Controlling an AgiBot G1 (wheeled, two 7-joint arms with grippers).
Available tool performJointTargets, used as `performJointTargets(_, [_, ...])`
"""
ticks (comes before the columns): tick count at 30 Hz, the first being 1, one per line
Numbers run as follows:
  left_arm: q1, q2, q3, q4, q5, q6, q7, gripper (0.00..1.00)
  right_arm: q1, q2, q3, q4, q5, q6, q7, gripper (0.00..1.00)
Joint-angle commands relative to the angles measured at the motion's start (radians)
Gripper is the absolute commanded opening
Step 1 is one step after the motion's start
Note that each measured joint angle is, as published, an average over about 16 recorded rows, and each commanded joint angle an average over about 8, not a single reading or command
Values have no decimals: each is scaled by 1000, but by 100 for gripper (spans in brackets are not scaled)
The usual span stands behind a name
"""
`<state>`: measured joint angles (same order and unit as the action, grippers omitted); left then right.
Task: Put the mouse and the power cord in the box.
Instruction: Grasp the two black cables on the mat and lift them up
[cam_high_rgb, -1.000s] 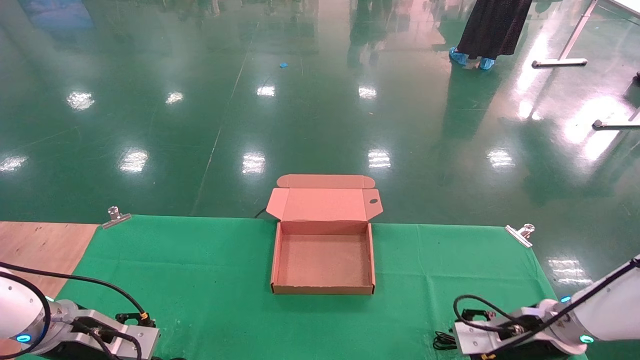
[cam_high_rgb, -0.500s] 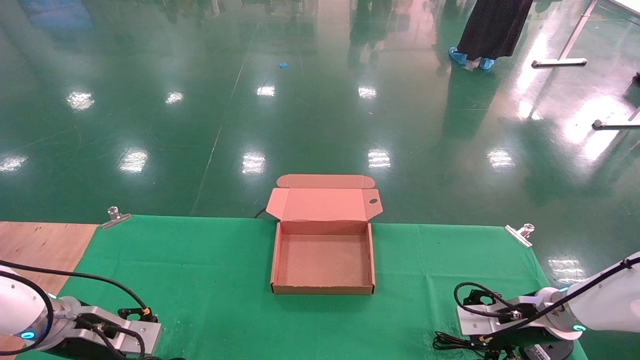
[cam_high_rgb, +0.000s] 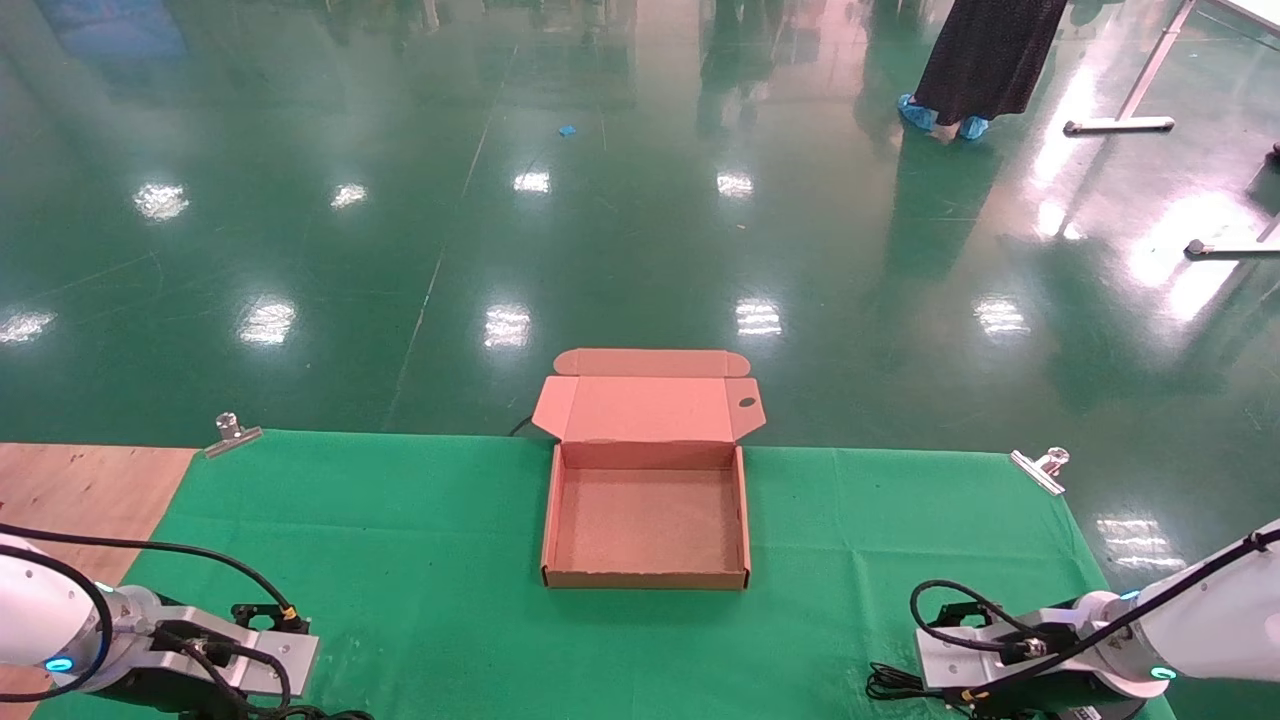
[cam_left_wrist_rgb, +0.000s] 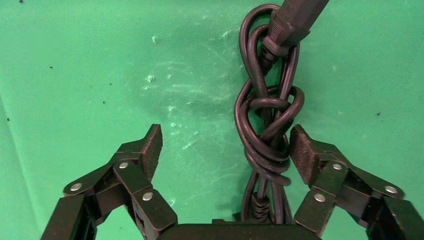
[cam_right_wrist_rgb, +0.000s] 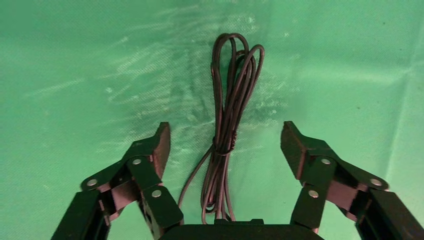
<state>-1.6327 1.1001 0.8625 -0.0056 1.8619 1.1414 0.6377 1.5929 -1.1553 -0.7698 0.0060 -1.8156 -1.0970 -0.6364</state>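
Our left gripper (cam_left_wrist_rgb: 227, 150) hangs spread wide over the knotted power cord (cam_left_wrist_rgb: 267, 130) at seven o'clock of the box (cam_high_rgb: 646, 520) (lid flap open); our right gripper (cam_right_wrist_rgb: 225, 145), equally released, straddles the mouse's thin bundled cable (cam_right_wrist_rgb: 227, 125) at five o'clock on the green cloth (cam_high_rgb: 400, 540).

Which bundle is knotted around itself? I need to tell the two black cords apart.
The power cord under the open left gripper: thick, tied in a knot. The thin cable under the open right gripper is only banded.

box (cam_high_rgb: 646, 520) sits mid-table at the far edge, power cord (cam_left_wrist_rgb: 267, 135) near-left corner, mouse cable (cam_right_wrist_rgb: 228, 135) near-right corner.
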Motion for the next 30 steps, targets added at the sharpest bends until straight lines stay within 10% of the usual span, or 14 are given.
performJointTargets(1, [1,1,1,0,1,-4,1,0,3,1,1,0,1,-5,-1,0])
performJointTargets(30, [1,0,9,7,14,86,18,0,1,16,6,-7,9,-21,-8,0])
